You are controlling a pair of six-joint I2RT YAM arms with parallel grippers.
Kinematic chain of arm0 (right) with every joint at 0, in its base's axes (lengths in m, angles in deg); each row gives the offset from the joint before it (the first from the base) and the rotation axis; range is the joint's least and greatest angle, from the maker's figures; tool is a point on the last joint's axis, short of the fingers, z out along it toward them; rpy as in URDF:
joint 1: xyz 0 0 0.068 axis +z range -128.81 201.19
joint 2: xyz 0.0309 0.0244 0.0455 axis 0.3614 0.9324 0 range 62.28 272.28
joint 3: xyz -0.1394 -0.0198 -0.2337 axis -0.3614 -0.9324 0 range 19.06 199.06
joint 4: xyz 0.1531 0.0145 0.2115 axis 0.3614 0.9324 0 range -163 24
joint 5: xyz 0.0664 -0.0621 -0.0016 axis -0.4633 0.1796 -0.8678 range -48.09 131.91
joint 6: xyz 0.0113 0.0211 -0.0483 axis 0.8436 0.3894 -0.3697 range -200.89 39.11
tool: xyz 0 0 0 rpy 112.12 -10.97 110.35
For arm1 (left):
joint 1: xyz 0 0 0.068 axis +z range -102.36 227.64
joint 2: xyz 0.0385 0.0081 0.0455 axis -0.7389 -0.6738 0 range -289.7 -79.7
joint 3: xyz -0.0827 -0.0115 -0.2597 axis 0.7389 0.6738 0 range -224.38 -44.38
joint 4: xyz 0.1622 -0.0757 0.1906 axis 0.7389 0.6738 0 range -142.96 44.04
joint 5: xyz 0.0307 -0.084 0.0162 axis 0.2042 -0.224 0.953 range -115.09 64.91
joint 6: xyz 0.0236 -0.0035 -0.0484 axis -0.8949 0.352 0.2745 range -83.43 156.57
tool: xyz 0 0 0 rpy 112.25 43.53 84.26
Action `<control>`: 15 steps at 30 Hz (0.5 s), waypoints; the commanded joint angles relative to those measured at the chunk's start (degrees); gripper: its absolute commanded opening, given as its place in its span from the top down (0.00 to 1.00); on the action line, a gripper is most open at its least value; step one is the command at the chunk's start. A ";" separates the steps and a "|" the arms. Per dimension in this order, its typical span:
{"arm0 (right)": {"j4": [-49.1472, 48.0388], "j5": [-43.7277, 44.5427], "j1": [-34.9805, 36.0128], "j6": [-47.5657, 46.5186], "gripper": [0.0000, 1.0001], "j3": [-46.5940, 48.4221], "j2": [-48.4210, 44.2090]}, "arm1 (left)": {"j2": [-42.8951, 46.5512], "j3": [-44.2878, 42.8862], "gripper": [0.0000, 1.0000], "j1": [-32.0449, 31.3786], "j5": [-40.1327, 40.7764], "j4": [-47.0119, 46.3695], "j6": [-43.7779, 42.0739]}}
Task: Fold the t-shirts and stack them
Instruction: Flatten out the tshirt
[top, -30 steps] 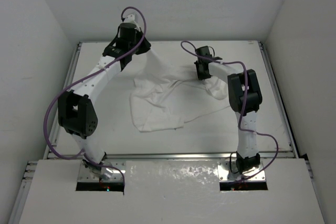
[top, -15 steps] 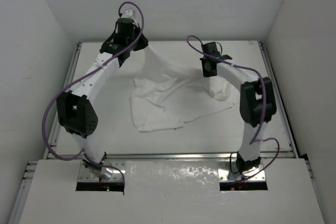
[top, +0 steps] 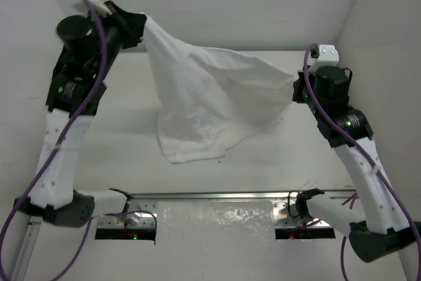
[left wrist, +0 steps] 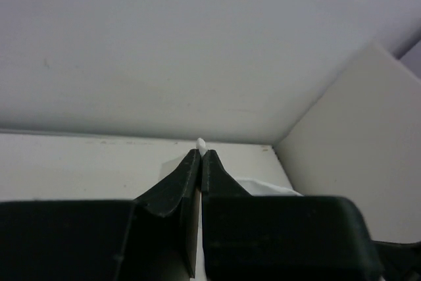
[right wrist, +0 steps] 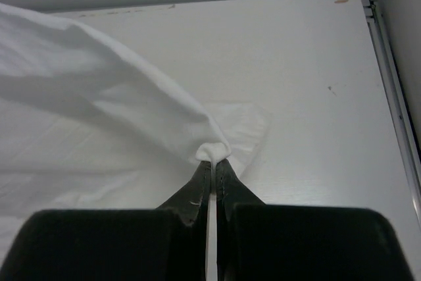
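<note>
A plain white t-shirt [top: 210, 93] hangs spread between my two raised arms, its lower edge still draped on the table. My left gripper [top: 141, 23] is shut on the shirt's upper left corner; in the left wrist view only a small white tuft [left wrist: 200, 143] shows past the left gripper [left wrist: 200, 154]. At the shirt's right corner, my right gripper [top: 297, 83] is shut on a pinch of fabric. The right wrist view shows that bunch of t-shirt [right wrist: 212, 152] just beyond the right gripper [right wrist: 214, 161], cloth stretching away to the left.
White enclosure walls rise on both sides and at the back. A metal rail [top: 250, 195] runs along the table's near edge, and another rail [right wrist: 395, 90] along its right edge. Purple cables trail off both arms.
Both arms have risen high and moved apart, lifting the shirt off the table and stretching it between them. The right gripper closed on the fabric at the start of this second.
</note>
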State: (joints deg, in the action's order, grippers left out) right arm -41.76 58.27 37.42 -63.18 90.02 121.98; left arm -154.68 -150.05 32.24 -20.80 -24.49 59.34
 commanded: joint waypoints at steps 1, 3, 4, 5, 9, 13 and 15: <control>3.55 -0.90 -0.14 1.36 1.00 -2.32 -5.72 | 8.43 2.48 1.00 0.19 -0.96 -0.35 -0.35; 6.01 0.43 -0.14 1.18 1.00 0.47 -8.10 | 12.03 2.13 1.00 0.19 -1.30 1.67 -1.40; 6.89 0.78 -0.06 1.01 1.00 1.80 -9.59 | 13.36 1.52 1.00 0.19 -0.78 2.20 -1.67; 9.08 3.22 -0.14 0.92 1.00 3.47 -10.04 | 14.59 1.17 1.00 0.19 -0.52 3.08 -2.11; 14.53 9.81 -0.14 -0.75 1.00 13.73 -10.31 | 18.46 -4.01 1.00 0.19 0.19 6.94 -2.64; 17.00 12.20 -0.14 -1.10 1.00 22.36 -10.48 | 19.43 -9.38 1.00 0.19 -1.83 7.13 -3.08; 17.36 12.90 -0.14 -1.81 1.00 27.11 -10.48 | 22.32 -6.67 1.00 0.19 -4.98 3.54 -3.69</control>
State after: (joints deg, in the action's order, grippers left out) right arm -25.52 66.58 37.44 -63.38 111.53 112.21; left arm -134.02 -157.65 32.24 -22.39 -17.69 57.24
